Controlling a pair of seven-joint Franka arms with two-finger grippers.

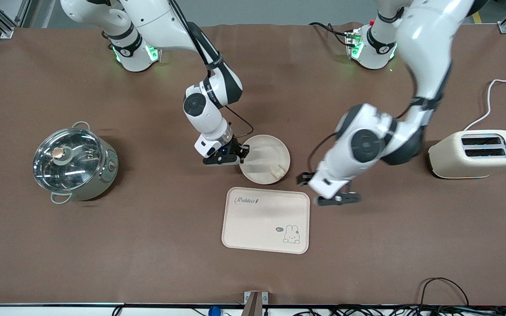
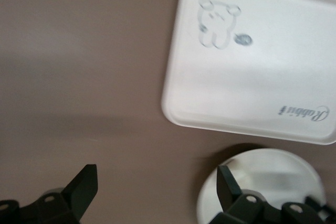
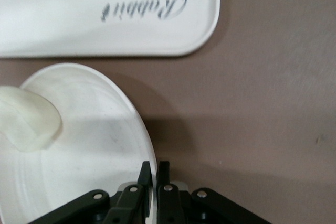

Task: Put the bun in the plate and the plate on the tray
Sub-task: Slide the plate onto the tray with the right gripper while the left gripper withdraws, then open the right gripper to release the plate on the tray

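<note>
The small pale cream lump of bun (image 1: 276, 169) already lies inside the round shallow cream-white plate (image 1: 257, 151), so the first half looks done and the step in hand is moving the plate. The right pincer (image 3: 153, 174) sits low at the plate's rim on the edge toward the right arm's end of the counter (image 1: 147, 245), its two fingers nipped thin on that rim, one inside and one outside. The flat cream rectangular tray (image 1: 253, 219) with rounded corners, "Rabbit" lettering and a rabbit drawing lies just beside the plate, nearer the front camera.

My judgement: the next move is a level lift and short carry over the tray, slow enough that the bun does not roll off.

The left pincer (image 1: 338, 199) hangs wide open and empty beside the tray's corner, near the plate, moving quickly.

Count: one bun, one plate, one tray, two pincers; also one lidded steel pot (image 1: 75, 162) and one cream toaster (image 1: 477, 154).
</note>
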